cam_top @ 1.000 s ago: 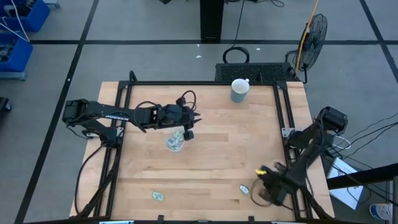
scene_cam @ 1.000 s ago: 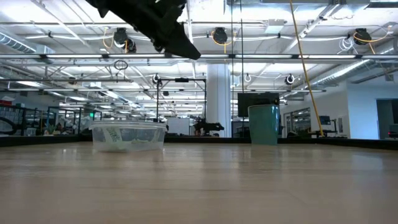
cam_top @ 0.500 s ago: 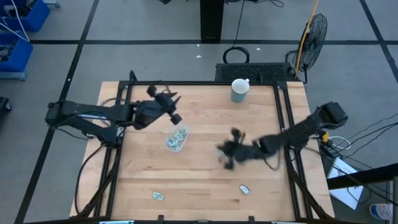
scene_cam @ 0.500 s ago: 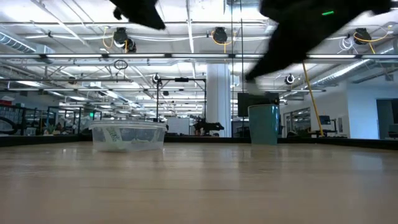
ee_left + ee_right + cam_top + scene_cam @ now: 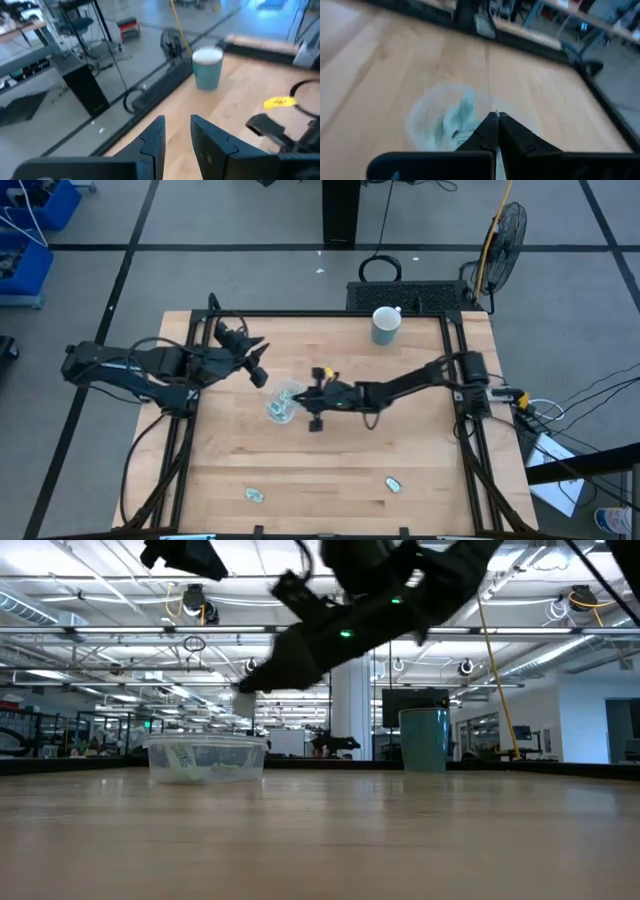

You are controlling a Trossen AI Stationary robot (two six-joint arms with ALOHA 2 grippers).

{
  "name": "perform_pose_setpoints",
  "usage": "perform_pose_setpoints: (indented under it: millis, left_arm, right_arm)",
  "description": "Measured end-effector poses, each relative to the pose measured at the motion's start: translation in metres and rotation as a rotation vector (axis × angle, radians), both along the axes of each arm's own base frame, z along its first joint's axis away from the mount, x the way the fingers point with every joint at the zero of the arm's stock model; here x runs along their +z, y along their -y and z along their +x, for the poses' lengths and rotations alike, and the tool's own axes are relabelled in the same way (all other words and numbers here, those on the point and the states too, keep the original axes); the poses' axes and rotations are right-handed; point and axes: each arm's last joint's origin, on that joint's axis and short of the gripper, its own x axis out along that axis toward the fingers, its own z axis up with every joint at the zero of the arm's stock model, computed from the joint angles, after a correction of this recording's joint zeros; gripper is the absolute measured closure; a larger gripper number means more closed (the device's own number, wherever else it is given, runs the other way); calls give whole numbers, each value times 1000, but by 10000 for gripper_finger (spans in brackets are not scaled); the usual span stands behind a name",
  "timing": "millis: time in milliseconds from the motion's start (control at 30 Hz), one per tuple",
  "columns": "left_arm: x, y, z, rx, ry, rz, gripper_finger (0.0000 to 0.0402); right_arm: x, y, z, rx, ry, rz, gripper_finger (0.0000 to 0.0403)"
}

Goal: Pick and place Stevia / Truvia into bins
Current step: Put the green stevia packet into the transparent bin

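The clear bin (image 5: 279,411) stands left of the table's middle, with pale green and white packets inside (image 5: 461,113); it also shows in the low view (image 5: 205,759). Two loose Stevia packets lie flat near the near edge (image 5: 255,495) (image 5: 393,484). My right gripper (image 5: 302,396) (image 5: 495,118) hangs just above the bin's right rim, shut on a small pale packet. My left gripper (image 5: 260,370) (image 5: 177,127) is raised and open, left of and beyond the bin, holding nothing. My right gripper pinches a small pale packet (image 5: 243,700) at its fingertips (image 5: 490,125); only a thin white sliver (image 5: 494,108) shows past them. The fingers slant down from the table's right. The packet is lifted clear, above the bin's rim.
A grey-green mug (image 5: 385,325) stands near the far edge, right of centre. A black frame rail (image 5: 330,314) runs around the wooden table. Bare wood lies between the bin and the near-edge packets.
My right arm has swept from the table's near right corner across to the bin, and now reaches over its right rim. My left gripper has drawn back from above the bin toward the far left edge.
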Motion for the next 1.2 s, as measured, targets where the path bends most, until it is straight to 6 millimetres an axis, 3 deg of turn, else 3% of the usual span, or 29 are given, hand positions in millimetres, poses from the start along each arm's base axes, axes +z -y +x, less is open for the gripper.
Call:
perform_pose_setpoints:
  millis: [133, 267, 467, 667, 800, 1033, 1200]
  left_arm:
    - [-6, 2, 3, -17, -31, -25, 305]
    - [-8, 3, 5, -29, -48, -29, 305]
    - [-8, 5, 5, -57, -45, -44, 305]
    - [-10, 11, 4, -90, -50, -61, 305]
    - [-13, 18, 4, -199, -87, -120, 305]
    - [-29, 52, -3, -649, -250, -472, 305]
    - [-69, 96, -6, -790, -401, -783, 305]
  right_arm:
    - [1, 6, 26, -9, 35, -6, 403]
    - [-8, 12, 38, -23, 32, -4, 402]
    - [-30, 17, 41, -15, -6, 9, 385]
    - [-26, 14, 41, -8, 6, 12, 337]
    - [-19, 6, 39, 2, 13, 30, 303]
    - [3, -18, 23, 63, -115, -7, 278]
    - [30, -29, 3, 49, -210, 22, 285]
